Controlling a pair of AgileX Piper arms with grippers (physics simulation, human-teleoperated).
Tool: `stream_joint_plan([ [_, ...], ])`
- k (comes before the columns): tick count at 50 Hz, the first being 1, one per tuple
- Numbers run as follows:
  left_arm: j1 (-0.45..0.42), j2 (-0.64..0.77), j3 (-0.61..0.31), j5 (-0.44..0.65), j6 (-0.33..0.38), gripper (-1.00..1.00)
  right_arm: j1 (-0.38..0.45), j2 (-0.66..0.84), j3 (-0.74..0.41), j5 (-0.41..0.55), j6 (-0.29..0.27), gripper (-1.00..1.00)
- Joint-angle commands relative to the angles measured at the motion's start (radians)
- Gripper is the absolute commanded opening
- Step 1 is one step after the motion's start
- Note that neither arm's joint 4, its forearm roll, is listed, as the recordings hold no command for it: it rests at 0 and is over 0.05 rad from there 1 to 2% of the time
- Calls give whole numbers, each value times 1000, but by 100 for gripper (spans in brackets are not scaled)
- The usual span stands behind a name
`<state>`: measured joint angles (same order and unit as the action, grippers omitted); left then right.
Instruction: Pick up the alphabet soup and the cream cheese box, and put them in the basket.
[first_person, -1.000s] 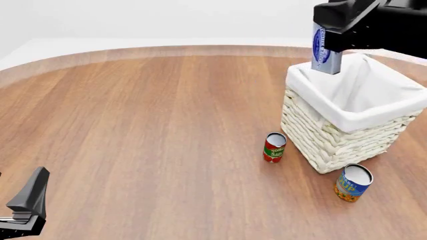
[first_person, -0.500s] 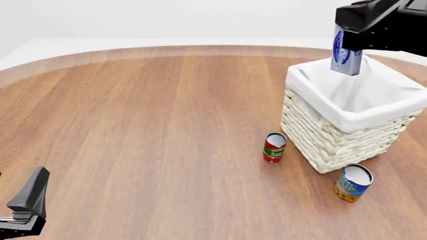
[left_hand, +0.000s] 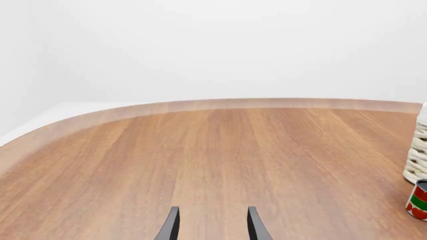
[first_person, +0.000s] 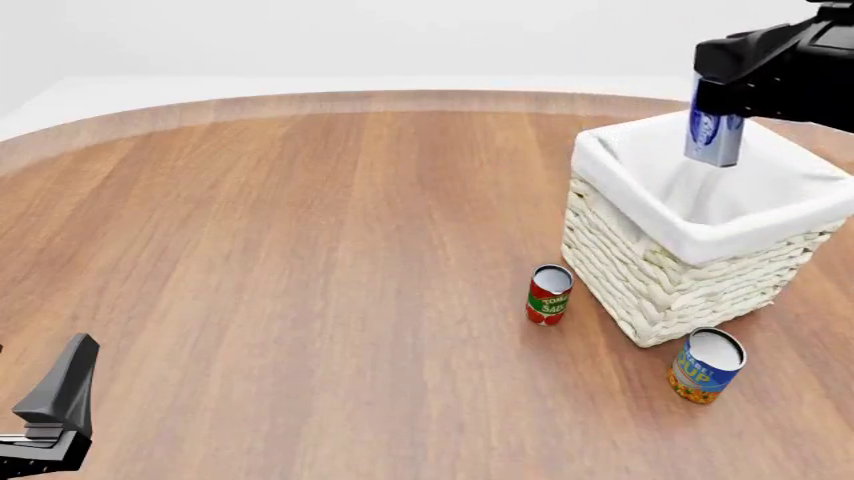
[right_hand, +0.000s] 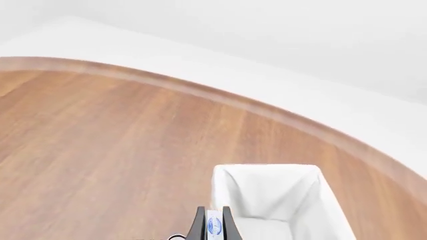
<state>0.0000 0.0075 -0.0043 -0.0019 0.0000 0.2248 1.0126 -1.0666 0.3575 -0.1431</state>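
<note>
The right pincer (first_person: 714, 100) grasps the cream cheese box (first_person: 713, 133) on end, hanging above the open basket (first_person: 694, 235) at the far right of the surface (first_person: 307, 250); in the right wrist view the box (right_hand: 215, 226) sits clamped between the two fingers. The soup can (first_person: 705, 365) stands upright near the basket's near corner, just beside it. A red can (first_person: 547, 294) stands left of the basket, close to its wall. The left pincer (left_hand: 212, 225) hangs released, fingers apart, over bare wood at the near left.
</note>
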Motion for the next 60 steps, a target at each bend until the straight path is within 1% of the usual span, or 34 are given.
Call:
stream_joint_plan([
  [1, 0, 0, 0, 0, 0, 100, -49, 16, 17, -20, 10, -100],
  [13, 0, 0, 0, 0, 0, 100, -82, 52, 42, -48, 9, -100],
  [27, 0, 0, 0, 0, 0, 100, -107, 98, 79, -94, 30, -100],
  [46, 0, 0, 0, 0, 0, 100, -149, 157, 78, -127, 33, -100],
  [60, 0, 0, 0, 0, 0, 100, -184, 215, 87, -184, 44, -100],
])
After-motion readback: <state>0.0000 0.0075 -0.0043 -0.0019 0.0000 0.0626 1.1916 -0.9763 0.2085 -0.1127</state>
